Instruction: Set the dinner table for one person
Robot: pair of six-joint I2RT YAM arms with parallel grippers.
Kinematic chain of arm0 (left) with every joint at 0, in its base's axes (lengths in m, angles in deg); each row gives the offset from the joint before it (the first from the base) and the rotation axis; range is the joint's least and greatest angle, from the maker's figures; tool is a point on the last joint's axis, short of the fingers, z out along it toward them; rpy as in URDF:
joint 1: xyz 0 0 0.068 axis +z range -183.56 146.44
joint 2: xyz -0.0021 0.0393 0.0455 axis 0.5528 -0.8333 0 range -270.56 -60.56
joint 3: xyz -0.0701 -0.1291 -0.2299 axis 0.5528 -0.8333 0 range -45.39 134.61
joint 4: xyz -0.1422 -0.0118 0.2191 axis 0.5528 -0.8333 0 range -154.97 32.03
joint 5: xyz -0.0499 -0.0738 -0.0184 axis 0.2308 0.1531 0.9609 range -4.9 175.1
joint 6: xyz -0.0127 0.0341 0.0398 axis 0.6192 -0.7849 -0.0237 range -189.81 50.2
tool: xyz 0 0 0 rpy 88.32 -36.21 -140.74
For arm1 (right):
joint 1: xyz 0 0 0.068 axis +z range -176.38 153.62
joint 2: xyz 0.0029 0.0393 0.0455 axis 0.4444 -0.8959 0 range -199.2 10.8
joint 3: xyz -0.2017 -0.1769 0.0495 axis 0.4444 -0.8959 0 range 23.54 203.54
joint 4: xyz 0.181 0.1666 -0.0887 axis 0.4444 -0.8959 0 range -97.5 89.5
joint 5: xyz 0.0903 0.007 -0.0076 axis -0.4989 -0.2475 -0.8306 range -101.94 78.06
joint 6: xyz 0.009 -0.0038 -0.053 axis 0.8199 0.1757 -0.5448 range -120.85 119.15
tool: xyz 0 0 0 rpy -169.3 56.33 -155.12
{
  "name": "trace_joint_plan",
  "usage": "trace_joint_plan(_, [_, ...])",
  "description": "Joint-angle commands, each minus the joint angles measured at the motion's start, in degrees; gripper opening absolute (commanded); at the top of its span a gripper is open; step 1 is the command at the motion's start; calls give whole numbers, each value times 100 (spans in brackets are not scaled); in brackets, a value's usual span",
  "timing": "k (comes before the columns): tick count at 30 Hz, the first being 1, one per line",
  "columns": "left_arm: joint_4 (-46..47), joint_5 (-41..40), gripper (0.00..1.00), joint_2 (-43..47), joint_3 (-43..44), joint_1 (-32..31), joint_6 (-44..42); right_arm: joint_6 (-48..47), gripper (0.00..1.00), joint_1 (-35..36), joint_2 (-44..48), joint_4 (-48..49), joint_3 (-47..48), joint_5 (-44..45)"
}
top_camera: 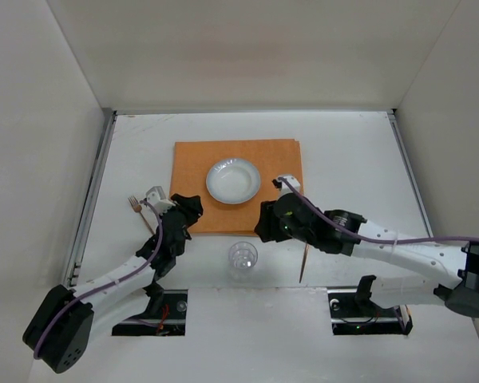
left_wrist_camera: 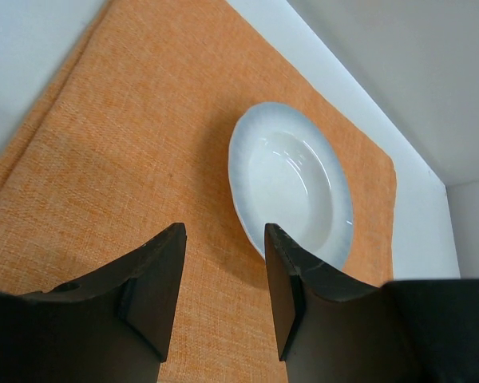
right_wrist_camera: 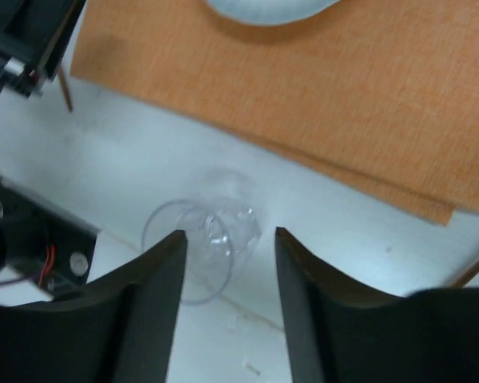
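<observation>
Surface: the dinner table, a flat matte white top with thin metal side rails, boxed in by plain white panels. It lies beneath both grippers.

Right gripper: fingers parted, nothing between them. It hangs over a clear round drinking glass, which appears upright on bare tabletop just below the fingertips. Beyond the gripper lies an orange woven cloth placemat carrying a round white shallow plate.

Left gripper: fingers parted and empty, over the mat's near left corner, with the plate ahead of it. A fork with a brown handle lies just to its left.

Step in hand (judged): taking the glass.
- Descend straight, one finger on either side of the wall.
- Close softly, since the clear wall is probably slick and light.
- Grip low enough not to tip it, and lift upright.
- Keep clear of the thin brown-handled utensil lying just to the right gripper's right.

Writing: no brand, label or text legible in any view.
</observation>
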Motion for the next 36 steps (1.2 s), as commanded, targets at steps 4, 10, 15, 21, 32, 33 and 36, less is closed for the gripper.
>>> trace_joint_plan(4, [104,-170,41,-74,189,-33,-180,-289,58,428,-486,-988,562,-7])
trace_joint_plan(10, [42,-170,42,23,119,161,-189,-561,54,561,-979,-892,650,-104])
trace_joint_plan(15, [139,-170,42,-336,197,65,-189,-711,54,561,-1172,-461,641,-130])
trace_joint_plan(21, [332,-187,42,-706,224,47,-198,-948,53,561,-1524,-127,527,-490])
trace_joint_plan(32, [227,-591,44,-883,487,-94,-206,-1317,29,526,-1858,365,308,-508])
trace_joint_plan(33, [131,-609,44,-848,566,-129,-206,-1317,26,508,-1867,453,247,-517])
trace_joint_plan(36, [-422,-767,44,-655,830,-304,-198,-1317,17,491,-1788,725,44,-543])
